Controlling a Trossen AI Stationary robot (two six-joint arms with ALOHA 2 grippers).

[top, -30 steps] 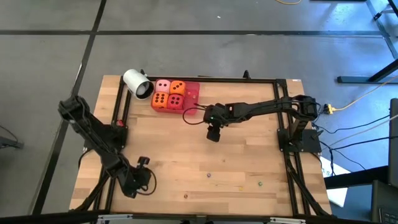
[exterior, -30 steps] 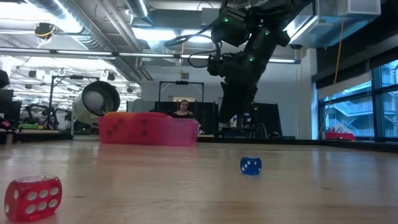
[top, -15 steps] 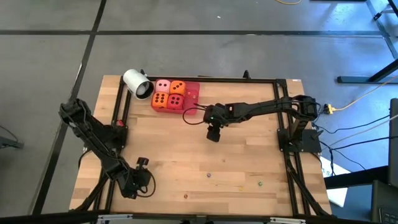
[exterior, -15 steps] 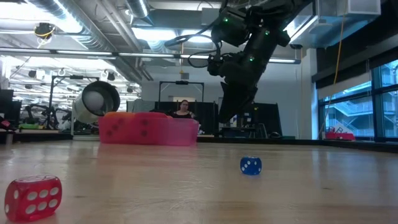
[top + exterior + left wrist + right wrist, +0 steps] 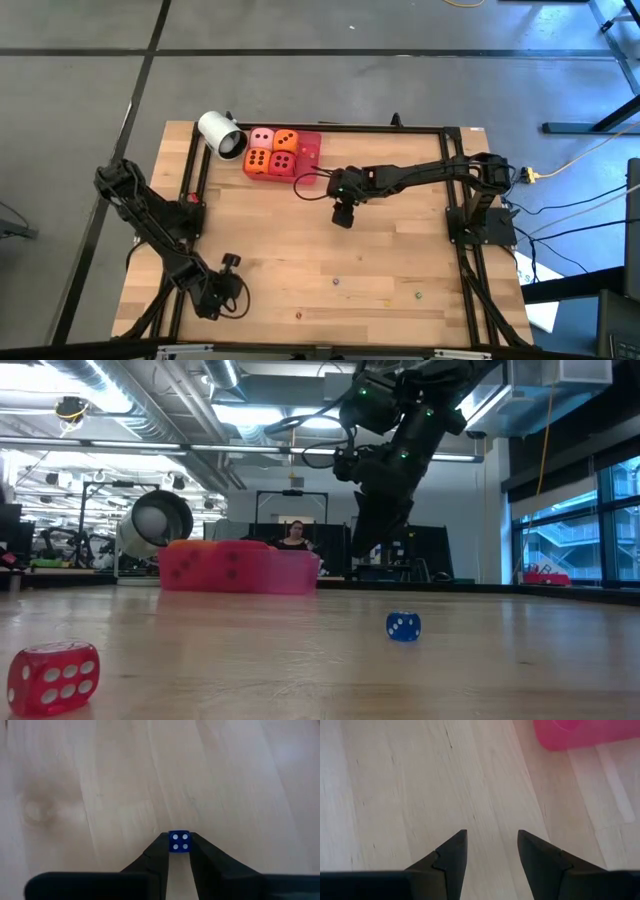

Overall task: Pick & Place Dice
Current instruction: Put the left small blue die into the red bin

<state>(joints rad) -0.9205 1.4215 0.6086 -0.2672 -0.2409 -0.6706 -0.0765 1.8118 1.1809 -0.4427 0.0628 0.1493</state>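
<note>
Four big dice, one pink [image 5: 262, 138], one orange [image 5: 285, 140] and two red-orange [image 5: 269, 162], sit in a pink tray [image 5: 310, 148] at the table's far left. My left gripper [image 5: 179, 851] is at the near left of the table [image 5: 215, 300]. It is shut on a small blue die [image 5: 179, 841] with white pips. My right gripper [image 5: 492, 842] hangs open over bare wood a little right of the tray [image 5: 343, 216], with nothing between its fingers. My left gripper pinches the small blue die by two opposite sides [image 5: 170, 842] between its fingertips [image 5: 161, 847]. The fingers slant down at the tabletop. The die's four-pip face is turned up toward the wrist camera. Whether the die rests on the wood or is just clear of it, I cannot tell.
A white cup [image 5: 222, 134] lies on its side left of the tray. Small coloured dice lie loose on the near half of the table [image 5: 336, 281], [image 5: 418, 294], [image 5: 298, 316]. In the low view a red one [image 5: 53, 677] and a blue one [image 5: 403, 626] show. A person sits beyond the table [image 5: 295, 535].
</note>
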